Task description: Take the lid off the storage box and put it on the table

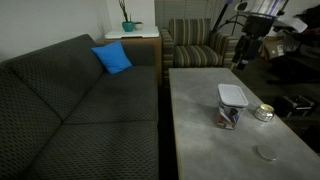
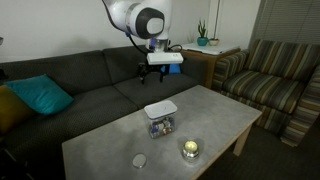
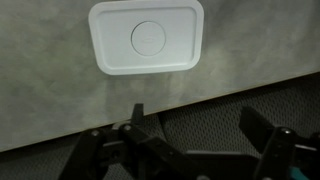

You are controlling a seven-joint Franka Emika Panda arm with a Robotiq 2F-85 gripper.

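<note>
The white lid [image 1: 232,95] [image 2: 160,108] sits shut on the clear storage box [image 1: 229,115] [image 2: 160,125], which stands on the grey stone-like table [image 1: 200,135] [image 2: 215,115]. In the wrist view the lid [image 3: 146,37] shows from straight above, with the table [image 3: 50,100] around it. My gripper [image 3: 198,122] hangs high in the air, open and empty. It is nearly over the box, well apart from the lid in both exterior views [image 1: 242,58] [image 2: 153,70].
On the table near the box are a small round tin [image 1: 264,113] [image 2: 189,149] and a flat grey disc [image 1: 266,153] [image 2: 139,160]. A dark sofa [image 1: 70,110] [image 2: 90,85] runs along one long side. A striped armchair [image 1: 195,45] [image 2: 275,80] stands at the table's end.
</note>
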